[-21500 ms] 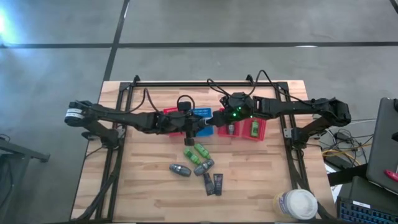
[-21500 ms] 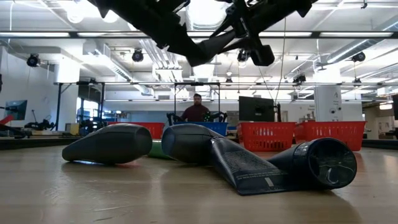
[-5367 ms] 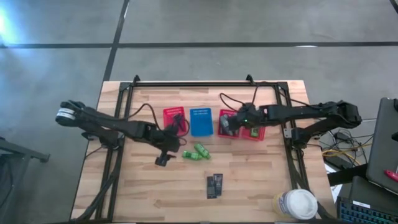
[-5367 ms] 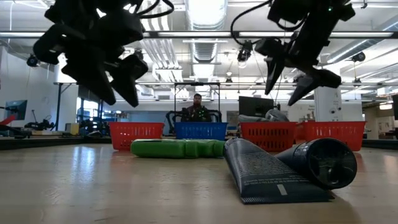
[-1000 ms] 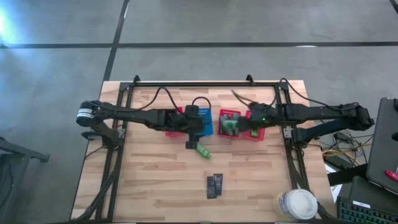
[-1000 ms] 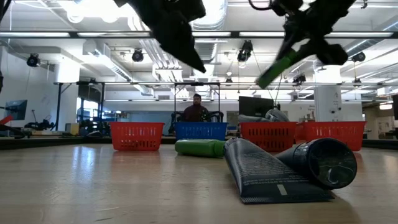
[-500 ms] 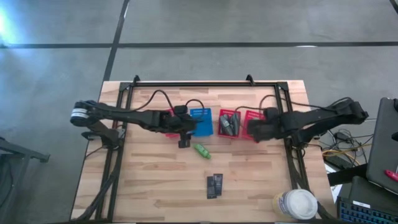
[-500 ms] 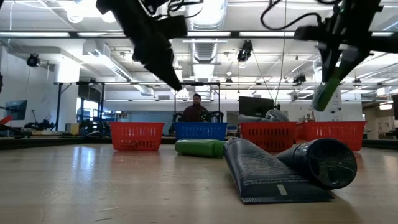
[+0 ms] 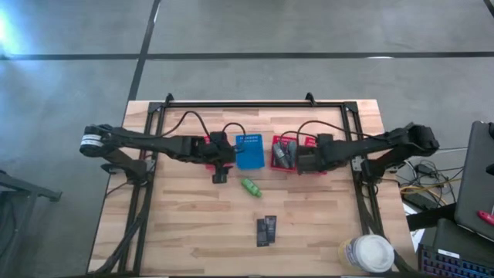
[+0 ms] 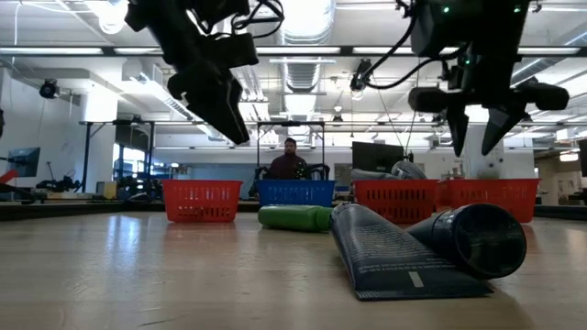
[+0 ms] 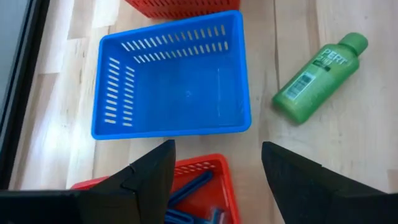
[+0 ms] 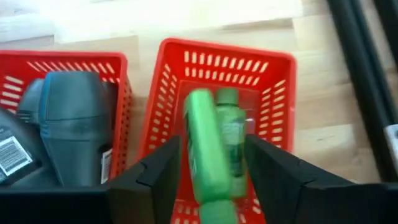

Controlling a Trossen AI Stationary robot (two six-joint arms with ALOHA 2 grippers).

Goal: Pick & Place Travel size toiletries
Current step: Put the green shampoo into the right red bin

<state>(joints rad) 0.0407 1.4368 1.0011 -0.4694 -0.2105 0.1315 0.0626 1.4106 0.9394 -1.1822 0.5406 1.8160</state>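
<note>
One green bottle (image 9: 250, 187) lies on its side on the table near the blue basket (image 11: 174, 74). Dark flat packets (image 9: 265, 230) lie nearer the front edge. My left gripper (image 11: 217, 146) hovers open and empty above the left red basket (image 11: 205, 180), which holds thin blue pieces. My right gripper (image 12: 212, 146) stands open, pointing down over the rightmost red basket (image 12: 273, 81). A blurred green bottle (image 12: 205, 155) shows below its fingers, beside another green bottle (image 12: 231, 143) in that basket. In the low view, nothing is between the right gripper's (image 10: 473, 147) fingers.
The middle red basket (image 9: 282, 152) holds grey tubes (image 12: 68, 124). A white lidded tub (image 9: 369, 253) stands at the near right corner. A black frame (image 9: 239, 102) runs along the far and side edges. A person (image 10: 291, 163) sits beyond the table.
My right gripper has gone toward the table's right edge from the middle red basket to the rightmost one, sunk and tipped downward. It has opened, and the green bottle it held no longer hangs from it. My left gripper has drifted toward the table's left edge and slightly down.
</note>
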